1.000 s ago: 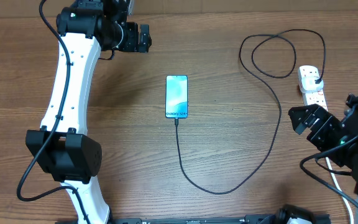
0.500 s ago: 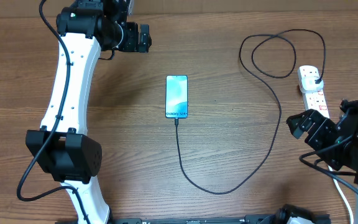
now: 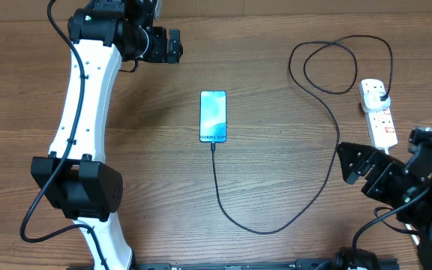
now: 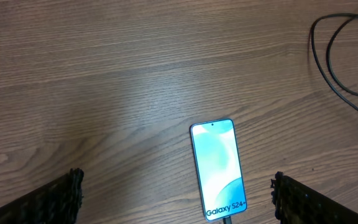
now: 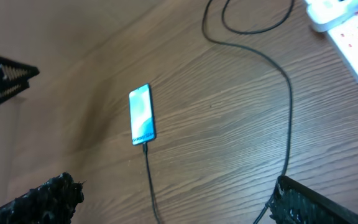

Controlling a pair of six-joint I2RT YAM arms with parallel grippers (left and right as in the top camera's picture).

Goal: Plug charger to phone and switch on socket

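Note:
The phone (image 3: 213, 116) lies flat mid-table, screen lit, also in the left wrist view (image 4: 219, 169) and the right wrist view (image 5: 142, 114). The thin black charger (image 3: 214, 176) meets the phone's bottom edge with its tip. It sweeps right, loops, and ends in a white plug (image 3: 382, 94) seated in the white socket (image 3: 377, 112) at the far right. My left gripper (image 3: 175, 46) hovers open, up and left of the phone. My right gripper (image 3: 349, 163) is open, below and left of the socket, close to the cable (image 5: 289, 112). Neither holds anything.
The wooden table (image 3: 276, 97) spreads around the phone. The cable's loop (image 3: 328, 67) lies at the back right, near the strip (image 5: 356, 46). My left arm's white links (image 3: 81, 112) stand along the left side.
My right arm has drawn back from the socket toward the table's near edge, its gripper shifting a little left. The left arm, phone and cable have not moved.

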